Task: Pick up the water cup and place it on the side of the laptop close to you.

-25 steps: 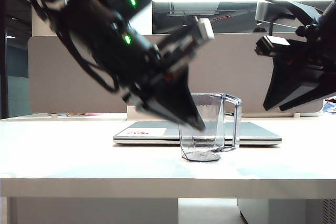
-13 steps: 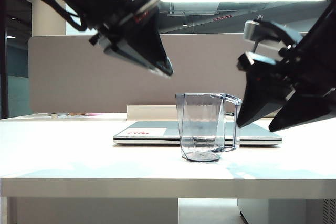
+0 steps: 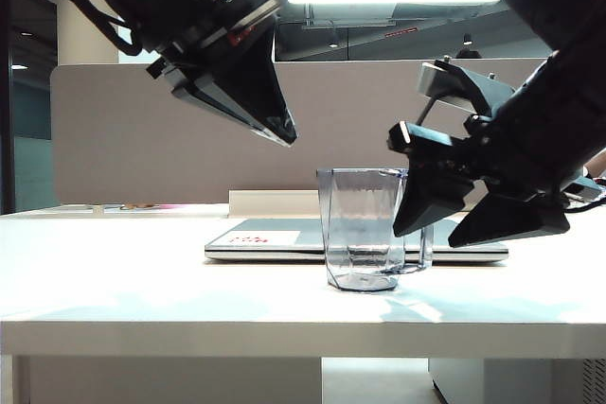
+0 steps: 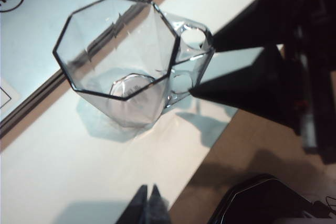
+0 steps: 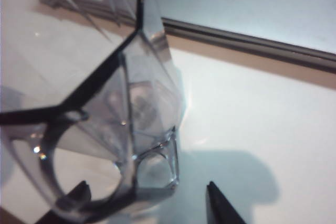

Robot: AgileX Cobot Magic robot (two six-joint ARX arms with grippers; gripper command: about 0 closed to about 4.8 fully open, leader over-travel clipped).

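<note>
**Open pincer lines up on cup handle**

Office partitions and ceiling strip lights back a white bench (image 3: 142,276) in the exterior view, where the clear grey-tinted faceted plastic water cup (image 3: 362,229) stands upright just in front of the thin silver-grey closed laptop (image 3: 275,238), on its near side. The right pincer (image 3: 473,219) hangs at the cup's loop handle, jaws spread wide, seemingly to take it. The left pincer (image 3: 282,131), shut and empty, hovers above and apart.

From the left wrist, the cup (image 4: 123,66) is seen from above, empty, its handle facing the dark right pincer (image 4: 231,69).

From the right wrist, the handle (image 5: 73,182) sits between the parted fingertips (image 5: 215,195), not yet clamped.
</note>
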